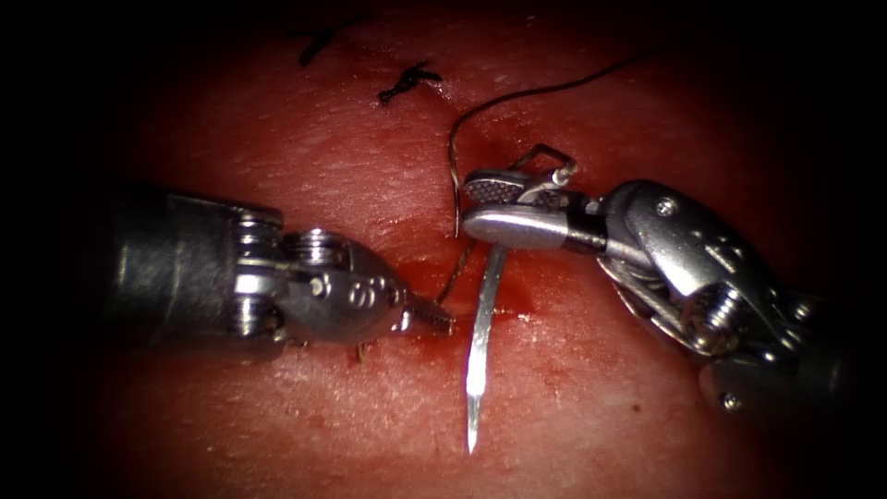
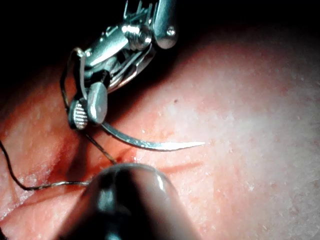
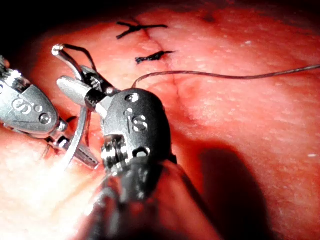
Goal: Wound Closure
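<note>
My right tool (image 1: 473, 205) is shut on the curved needle (image 1: 480, 351) about a third of the way from its thread end. The needle is free of the tissue (image 1: 277, 148); its point aims toward the near edge over the cut. The left wrist view shows the same grip (image 2: 86, 116), the needle (image 2: 150, 144) casting a shadow below it. Dark thread (image 1: 455, 176) loops from the needle's tail past the jaws down to the cut. My left tool (image 1: 442, 319) lies on the cut's left side, jaws shut, tips touching the wet tissue beside the thread, nothing visibly held.
Two knotted stitches (image 1: 407, 83) (image 1: 319, 42) with cut ends sit farther along the cut. A long strand of thread (image 1: 573, 85) trails to the far right. Red fluid (image 1: 425, 275) pools at the cut between the tools.
</note>
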